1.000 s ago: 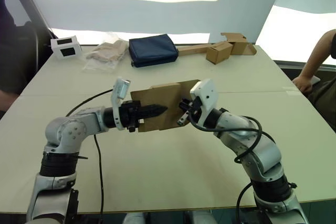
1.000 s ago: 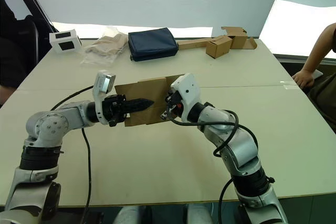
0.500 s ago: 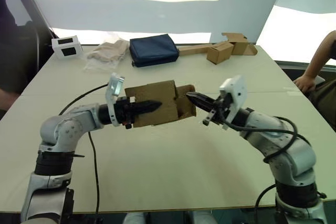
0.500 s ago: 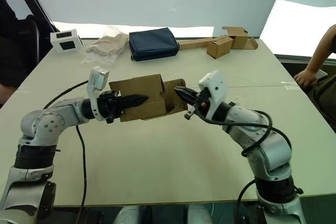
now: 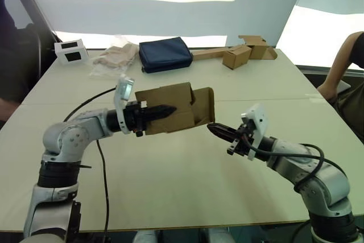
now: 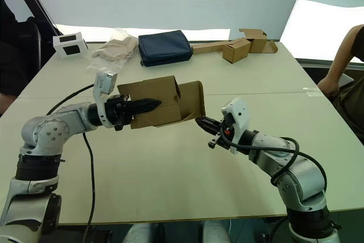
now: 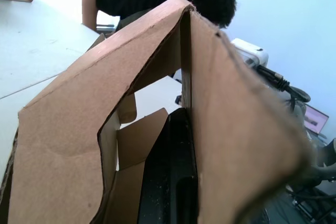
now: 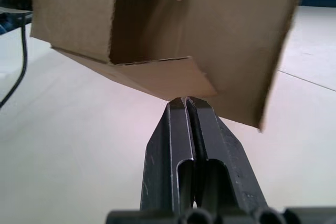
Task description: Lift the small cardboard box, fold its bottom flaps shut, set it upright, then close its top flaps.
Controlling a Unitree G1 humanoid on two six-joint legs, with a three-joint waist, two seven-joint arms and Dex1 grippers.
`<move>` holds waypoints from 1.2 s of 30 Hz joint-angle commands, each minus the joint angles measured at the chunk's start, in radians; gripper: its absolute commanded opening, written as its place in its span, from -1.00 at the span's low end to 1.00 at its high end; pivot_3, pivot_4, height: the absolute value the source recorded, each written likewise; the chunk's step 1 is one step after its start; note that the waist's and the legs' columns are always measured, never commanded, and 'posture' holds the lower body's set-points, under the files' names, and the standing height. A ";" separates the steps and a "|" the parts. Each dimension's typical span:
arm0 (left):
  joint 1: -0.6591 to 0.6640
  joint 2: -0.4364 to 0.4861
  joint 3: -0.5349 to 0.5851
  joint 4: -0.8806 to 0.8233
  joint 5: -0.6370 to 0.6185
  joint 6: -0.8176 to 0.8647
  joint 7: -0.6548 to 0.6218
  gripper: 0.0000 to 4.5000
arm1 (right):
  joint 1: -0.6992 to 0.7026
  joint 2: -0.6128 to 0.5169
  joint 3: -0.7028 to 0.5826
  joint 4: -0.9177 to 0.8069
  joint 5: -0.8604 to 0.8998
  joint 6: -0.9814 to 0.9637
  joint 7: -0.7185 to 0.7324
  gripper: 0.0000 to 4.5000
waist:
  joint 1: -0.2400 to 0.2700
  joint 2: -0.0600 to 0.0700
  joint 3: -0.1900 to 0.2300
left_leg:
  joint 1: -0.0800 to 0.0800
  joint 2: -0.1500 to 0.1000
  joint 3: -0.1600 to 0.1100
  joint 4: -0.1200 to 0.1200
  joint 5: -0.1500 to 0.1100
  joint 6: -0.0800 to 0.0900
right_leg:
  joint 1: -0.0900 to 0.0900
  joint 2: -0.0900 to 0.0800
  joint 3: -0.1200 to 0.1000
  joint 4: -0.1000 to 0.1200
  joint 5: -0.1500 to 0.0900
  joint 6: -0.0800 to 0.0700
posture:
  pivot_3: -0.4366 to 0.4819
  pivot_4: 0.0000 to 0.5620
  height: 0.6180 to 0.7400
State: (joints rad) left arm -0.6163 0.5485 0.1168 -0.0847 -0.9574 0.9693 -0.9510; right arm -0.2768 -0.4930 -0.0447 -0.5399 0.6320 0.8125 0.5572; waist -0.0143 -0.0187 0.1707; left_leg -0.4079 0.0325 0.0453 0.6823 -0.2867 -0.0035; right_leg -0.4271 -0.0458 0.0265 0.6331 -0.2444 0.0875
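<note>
My left gripper [image 5: 165, 110] stays clamped on the small cardboard box [image 5: 170, 109], held in the air above the tabletop's middle. My right gripper [image 5: 218, 130], fingers pressed together and empty, has pulled back and dropped below the open end. The bottom flaps [image 5: 203, 105] stand unfolded, so folding remains.

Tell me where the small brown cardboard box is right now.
The small brown cardboard box is held above the pale table near its centre, gripped by the left pincer. Its open, flapped end faces the shut right pincer, just below and apart.
</note>
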 commanded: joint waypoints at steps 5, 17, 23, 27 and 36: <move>-0.016 -0.005 0.015 -0.043 -0.036 0.013 0.007 -0.98 | -0.104 0.034 0.082 -0.005 0.019 -0.027 0.033 -1.00 | 0.000 0.000 0.000 | 0.000 0.000 0.000 0.000 0.000 0.000 | 0.000 0.000 0.000 0.000 0.000 0.000 | -0.05 -0.47 1.00; -0.003 0.012 0.050 -0.059 -0.046 0.016 0.017 -0.98 | -0.101 0.033 -0.038 0.026 0.123 0.015 0.030 -1.00 | 0.001 0.000 0.000 | 0.000 0.000 0.000 0.000 0.000 0.000 | 0.000 0.000 0.000 0.000 0.000 0.000 | -0.05 -0.47 1.00; 0.015 0.017 0.064 -0.095 -0.075 0.026 0.029 -1.00 | -0.049 0.098 -0.288 0.141 0.470 0.111 -0.063 -0.89 | 0.002 0.000 0.000 | 0.000 0.000 0.000 0.000 0.000 0.000 | 0.000 -0.001 0.000 0.000 0.000 0.000 | -0.05 -0.47 1.00; 0.020 0.013 0.057 -0.101 -0.083 0.023 0.033 -1.00 | -0.060 0.159 -0.361 0.232 0.646 0.118 -0.148 -0.28 | -0.001 0.000 0.000 | 0.000 0.000 0.000 0.000 0.000 0.000 | 0.000 0.000 0.000 0.000 0.000 0.000 | -0.05 -0.47 1.00; 0.008 0.006 0.051 -0.114 -0.119 0.045 0.047 -1.00 | -0.118 0.251 -0.330 0.410 0.752 0.094 -0.176 0.99 | -0.003 0.000 0.000 | 0.000 0.000 0.000 0.000 0.000 0.000 | 0.000 0.000 0.000 0.000 0.001 0.002 | -0.05 -0.47 1.00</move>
State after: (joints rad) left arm -0.5931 0.5537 0.1522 -0.1636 -1.0464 1.0134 -0.9066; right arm -0.3753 -0.2545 -0.3954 -0.1219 1.3504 0.9082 0.3618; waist -0.0174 -0.0185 0.1709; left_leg -0.4077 0.0331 0.0453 0.6822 -0.2867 -0.0035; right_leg -0.4269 -0.0454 0.0269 0.6336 -0.2430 0.0901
